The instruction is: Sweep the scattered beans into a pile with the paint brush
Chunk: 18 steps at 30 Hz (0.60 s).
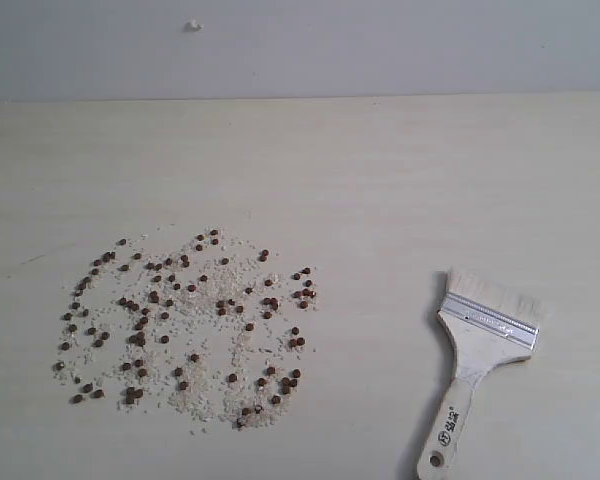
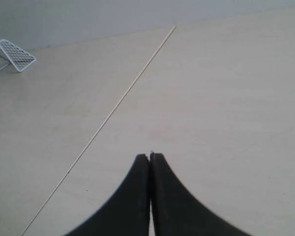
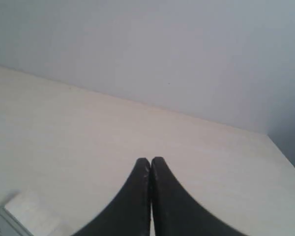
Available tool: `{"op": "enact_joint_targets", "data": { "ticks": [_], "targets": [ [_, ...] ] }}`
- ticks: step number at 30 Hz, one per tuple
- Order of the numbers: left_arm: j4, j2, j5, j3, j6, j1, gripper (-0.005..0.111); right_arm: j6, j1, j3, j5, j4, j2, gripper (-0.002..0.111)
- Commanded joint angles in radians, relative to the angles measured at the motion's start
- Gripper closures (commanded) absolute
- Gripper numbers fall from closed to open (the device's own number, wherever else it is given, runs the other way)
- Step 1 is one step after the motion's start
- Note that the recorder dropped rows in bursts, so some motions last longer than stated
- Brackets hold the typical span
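Reddish-brown beans (image 1: pixel 185 315) lie scattered over a wide patch at the left of the table, mixed with tiny white grains; no compact pile shows. The paint brush (image 1: pixel 477 350) lies flat at the lower right, cream bristles toward the back, wooden handle toward the front edge. Neither gripper appears in the exterior view. My left gripper (image 2: pixel 150 156) is shut with nothing in it, over bare table. My right gripper (image 3: pixel 150 160) is also shut and empty; the brush's bristles and ferrule (image 3: pixel 19 214) show at the corner of its view, beside the fingers and apart from them.
The pale wooden table (image 1: pixel 380 180) runs back to a grey wall. A seam line (image 2: pixel 113 108) crosses the tabletop in the left wrist view, and a white wire-mesh object (image 2: pixel 12 55) stands far off near the wall.
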Motion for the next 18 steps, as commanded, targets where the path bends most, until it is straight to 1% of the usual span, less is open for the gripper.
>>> {"op": "enact_joint_targets", "data": {
  "ticks": [1, 7, 9, 11, 12, 14, 16, 18],
  "targets": [
    [0.001, -0.006, 0.0, 0.0, -0.008, -0.006, 0.107, 0.021, 0.002, -0.004, -0.046, 0.068, 0.002, 0.108],
    [0.001, -0.006, 0.0, 0.0, -0.008, -0.006, 0.107, 0.021, 0.002, -0.004, -0.046, 0.068, 0.002, 0.108],
    [0.001, -0.006, 0.0, 0.0, -0.008, -0.006, 0.107, 0.049, 0.002, -0.004, -0.046, 0.095, 0.002, 0.108],
    [0.001, -0.006, 0.0, 0.0, -0.008, -0.006, 0.107, 0.083, 0.002, -0.004, -0.104, 0.123, 0.002, 0.108],
    [0.001, -0.006, 0.0, 0.0, -0.008, -0.006, 0.107, 0.135, 0.002, -0.004, -0.166, 0.148, 0.002, 0.108],
    [0.001, -0.006, 0.0, 0.0, -0.008, -0.006, 0.107, 0.3, 0.002, -0.004, -0.252, 0.263, 0.002, 0.108],
    [0.001, -0.006, 0.0, 0.0, -0.008, -0.006, 0.107, 0.474, 0.002, -0.004, -0.256, 0.424, 0.002, 0.108],
    [0.001, -0.006, 0.0, 0.0, -0.008, -0.006, 0.107, 0.539, 0.002, -0.004, -0.292, 0.444, 0.002, 0.108]
  ]
}}
